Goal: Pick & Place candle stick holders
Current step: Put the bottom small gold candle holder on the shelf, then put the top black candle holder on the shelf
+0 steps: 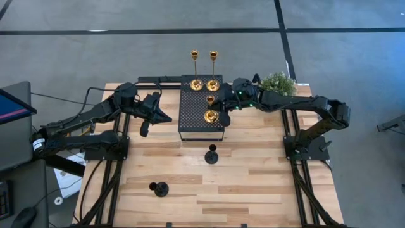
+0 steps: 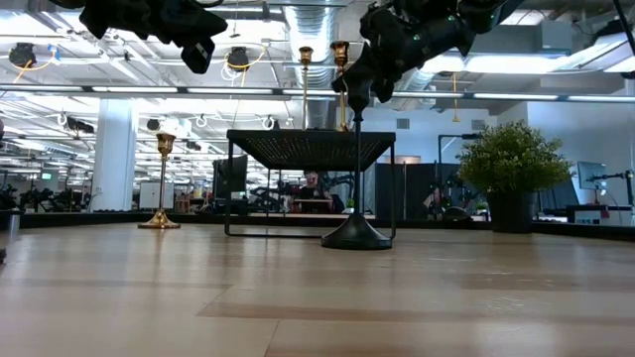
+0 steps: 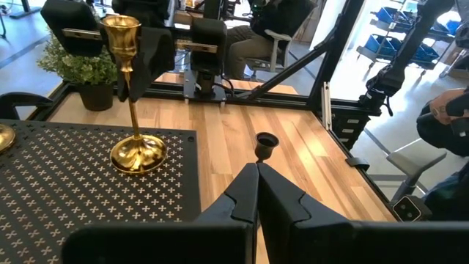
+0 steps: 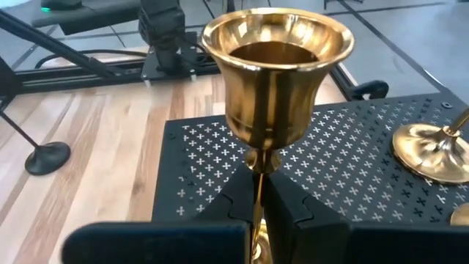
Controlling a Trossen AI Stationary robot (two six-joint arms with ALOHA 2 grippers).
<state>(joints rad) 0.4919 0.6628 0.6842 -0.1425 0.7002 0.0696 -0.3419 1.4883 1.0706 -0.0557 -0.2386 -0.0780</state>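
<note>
On the black perforated platform (image 1: 201, 123) stand three gold candle stick holders: two tall ones (image 1: 195, 69) (image 1: 213, 69) at its far end and a shorter one (image 1: 211, 109) near its middle. My right gripper (image 4: 256, 187) is shut on the shorter one. My left gripper (image 3: 258, 180) hangs shut and empty above the table, left of the platform. Two black holders (image 1: 211, 155) (image 1: 160, 189) stand on their round bases on the wooden table. In the low view another gold holder (image 2: 161, 183) stands far off at the left. My right gripper pinches the shorter gold holder's thin stem (image 4: 257, 170) between its two fingers, just under the cup. The fingers reach in from the table's right, slanting a little downward, and lie across the stem. The holder is upright, its round base (image 3: 138, 154) at the platform's top.
A small potted plant (image 1: 277, 82) stands at the table's far right corner, behind my right arm. The near half of the table (image 1: 253, 190) holds only the two black holders. Beyond the far edge a person (image 3: 271, 29) sits among frames and equipment.
</note>
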